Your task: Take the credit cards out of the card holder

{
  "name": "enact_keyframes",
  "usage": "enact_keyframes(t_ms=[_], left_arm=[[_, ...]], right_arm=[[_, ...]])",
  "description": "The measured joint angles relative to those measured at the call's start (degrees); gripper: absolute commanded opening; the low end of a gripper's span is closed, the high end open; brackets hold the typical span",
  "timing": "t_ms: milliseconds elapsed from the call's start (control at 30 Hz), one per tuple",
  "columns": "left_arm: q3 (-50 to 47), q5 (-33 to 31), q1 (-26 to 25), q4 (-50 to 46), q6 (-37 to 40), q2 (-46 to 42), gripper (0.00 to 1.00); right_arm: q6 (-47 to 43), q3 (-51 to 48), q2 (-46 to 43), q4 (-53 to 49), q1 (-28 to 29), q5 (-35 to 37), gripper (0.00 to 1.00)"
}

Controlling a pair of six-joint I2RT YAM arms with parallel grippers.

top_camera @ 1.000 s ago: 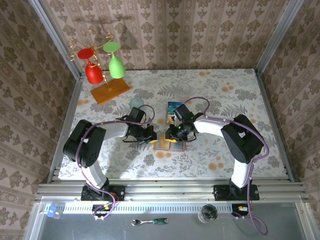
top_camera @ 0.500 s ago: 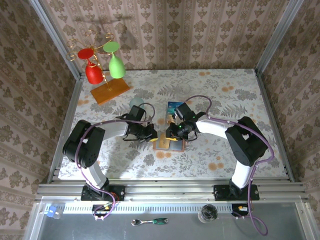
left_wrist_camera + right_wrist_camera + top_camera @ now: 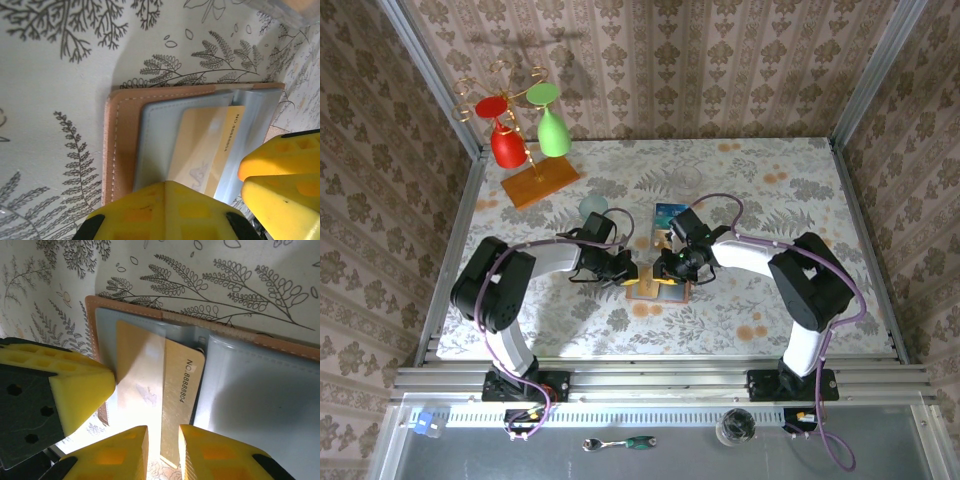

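In the middle of the desk [image 3: 770,190], well away from every edge, the brown card holder [image 3: 657,289] lies open and flat with its long axis running left to right. Bare floral cloth stretches to the right and toward the arms. A teal-blue card [image 3: 670,213] rests on the cloth just beyond the holder. A wooden rack [image 3: 540,183] with a red glass [image 3: 507,146] and a green glass [image 3: 553,130] stands well apart in the far left corner. Both arms crowd over the holder from either side, their yellow tips near each other. The left fingers [image 3: 160,210] are closed together with nothing between them, their tip resting on the outer edge of the holder's left, grey-blue pocket. The right fingers [image 3: 215,455] stand a narrow gap apart over the free end of an orange-tan card [image 3: 182,385]. They do not clamp it yet. That card sits in the left pocket with its long side parallel to the holder's centre fold. A strip bearing a printed number pokes out of the pocket toward the fold.
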Motion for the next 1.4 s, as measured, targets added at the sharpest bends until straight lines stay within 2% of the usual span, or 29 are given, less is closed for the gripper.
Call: enact_keyframes(t_ms=[533,1400], left_arm=[[-0.04,0.00,0.07,-0.04,0.00,0.00,0.00],[-0.04,-0.04,0.07,-0.26,0.02,0.00,0.00]], right_arm=[[0.39,-0.07,2.12,0.15,0.00,-0.13,0.23],[3.43,-3.78,0.90,7.76,-1.60,-4.24,0.09]])
